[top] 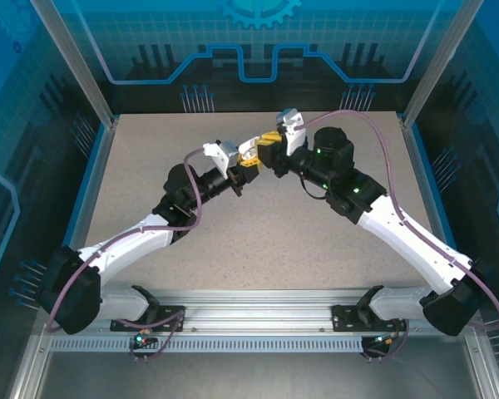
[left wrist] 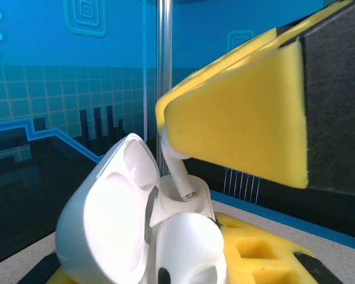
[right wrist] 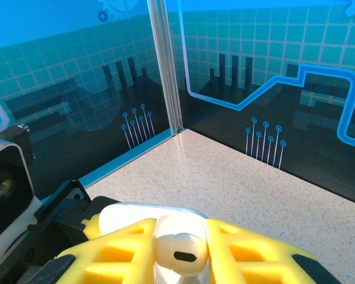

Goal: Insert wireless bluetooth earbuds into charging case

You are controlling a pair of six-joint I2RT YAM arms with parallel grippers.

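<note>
The white charging case [left wrist: 106, 219] is held up above the table with its lid swung open to the left, and my left gripper [top: 243, 158] is shut on it. One white earbud [left wrist: 189, 248] sits in the case's near socket. A second white earbud [right wrist: 180, 253] is pinched between the yellow fingers [right wrist: 112, 251] of my right gripper [top: 270, 151], which is shut on it. That earbud's stem [left wrist: 180, 177] points down into the case's far socket, its metal tip at the socket's mouth. Both grippers meet above the middle of the far half of the table.
The speckled table [top: 258, 241] lies bare around the arms. Patterned blue and black enclosure walls with an aluminium corner post [right wrist: 165, 65] stand close behind the grippers. The rail with both arm bases [top: 258, 312] runs along the near edge.
</note>
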